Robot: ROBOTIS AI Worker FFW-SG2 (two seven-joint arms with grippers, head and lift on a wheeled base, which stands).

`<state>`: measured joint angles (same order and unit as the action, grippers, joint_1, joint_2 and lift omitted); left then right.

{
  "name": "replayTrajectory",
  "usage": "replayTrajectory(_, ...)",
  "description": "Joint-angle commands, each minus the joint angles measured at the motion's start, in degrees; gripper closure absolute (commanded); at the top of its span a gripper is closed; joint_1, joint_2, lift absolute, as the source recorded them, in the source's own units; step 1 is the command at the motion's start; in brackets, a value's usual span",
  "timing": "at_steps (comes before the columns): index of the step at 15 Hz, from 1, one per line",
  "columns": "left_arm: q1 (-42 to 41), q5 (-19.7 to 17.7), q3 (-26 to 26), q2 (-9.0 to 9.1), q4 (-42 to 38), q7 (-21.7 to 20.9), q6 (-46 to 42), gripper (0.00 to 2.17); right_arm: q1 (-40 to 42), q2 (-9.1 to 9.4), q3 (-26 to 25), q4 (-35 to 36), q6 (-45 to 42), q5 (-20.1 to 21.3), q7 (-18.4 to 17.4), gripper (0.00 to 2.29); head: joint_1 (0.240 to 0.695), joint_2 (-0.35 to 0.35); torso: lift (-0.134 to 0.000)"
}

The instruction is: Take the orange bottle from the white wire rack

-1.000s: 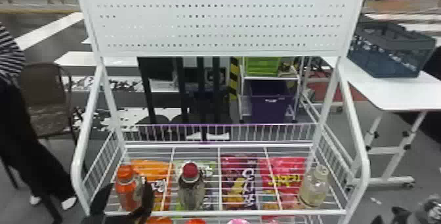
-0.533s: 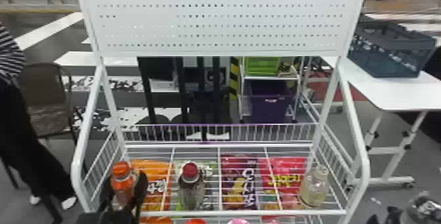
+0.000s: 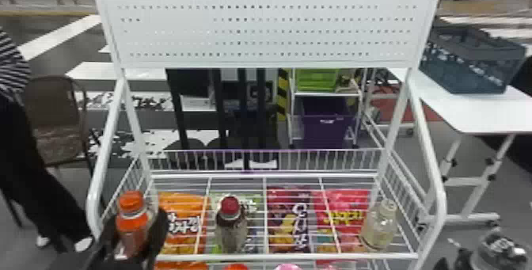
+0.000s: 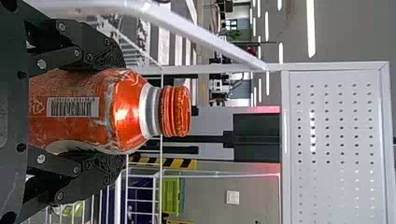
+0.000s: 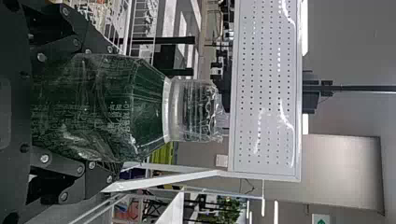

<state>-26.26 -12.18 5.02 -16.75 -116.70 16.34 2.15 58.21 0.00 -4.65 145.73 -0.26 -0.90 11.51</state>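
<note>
My left gripper (image 3: pixel 136 233) is at the rack's front left corner in the head view, its fingers around the orange bottle (image 3: pixel 132 225), which stands nearly upright. In the left wrist view, the gripper (image 4: pixel 93 112) is shut on the body of the orange bottle (image 4: pixel 128 112), with the cap sticking out past the fingertips. The white wire rack (image 3: pixel 277 255) spans the middle of the head view. At the lower right there, my right arm holds a clear-capped dark bottle (image 3: pixel 496 249); in the right wrist view the gripper (image 5: pixel 105 109) is shut on that dark green bottle (image 5: pixel 140 107).
A red-capped bottle (image 3: pixel 231 225) and a pale bottle (image 3: pixel 380 225) stand on the rack among snack bags (image 3: pixel 289 217). White side rails (image 3: pixel 95 170) flank the shelf. To the right is a white table (image 3: pixel 479 111) with a dark crate (image 3: pixel 467 63).
The left gripper has closed in around the orange bottle, and the bottle has shifted slightly left. At the lower right, the bottle in my right gripper has moved a little left and down.
</note>
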Motion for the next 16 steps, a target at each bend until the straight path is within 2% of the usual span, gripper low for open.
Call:
replayTrajectory(1, -6.88, -0.39, -5.81, -0.13, -10.82, -1.14, 4.84, 2.15, -0.11, 0.05, 0.17, 0.08, -0.13, 0.02, 0.0, 1.03, 0.499, 0.0, 0.0)
replayTrajectory(3, -10.48, -0.83, -9.41, -0.04, -14.43, -1.4, 4.84, 2.15, -0.29, 0.05, 0.52, 0.08, -0.13, 0.02, 0.0, 1.03, 0.499, 0.0, 0.0)
replayTrajectory(5, -14.08, -3.02, -12.66, 0.22, -16.98, -2.81, 4.49, 2.15, -0.38, 0.05, 0.78, 0.17, -0.13, 0.2, 0.0, 1.03, 0.499, 0.0, 0.0)
replayTrajectory(7, -17.16, -3.37, -14.77, 1.1, -18.91, -3.86, 2.91, 2.15, -0.29, 0.05, 0.78, 0.26, -0.13, 0.11, 0.0, 1.03, 0.499, 0.0, 0.0)
replayTrajectory(16, -17.51, -3.37, -14.51, 1.72, -19.88, -4.22, 2.73, 2.15, 0.15, 0.05, 0.96, 0.34, -0.83, -0.07, 0.0, 1.03, 0.499, 0.0, 0.0)
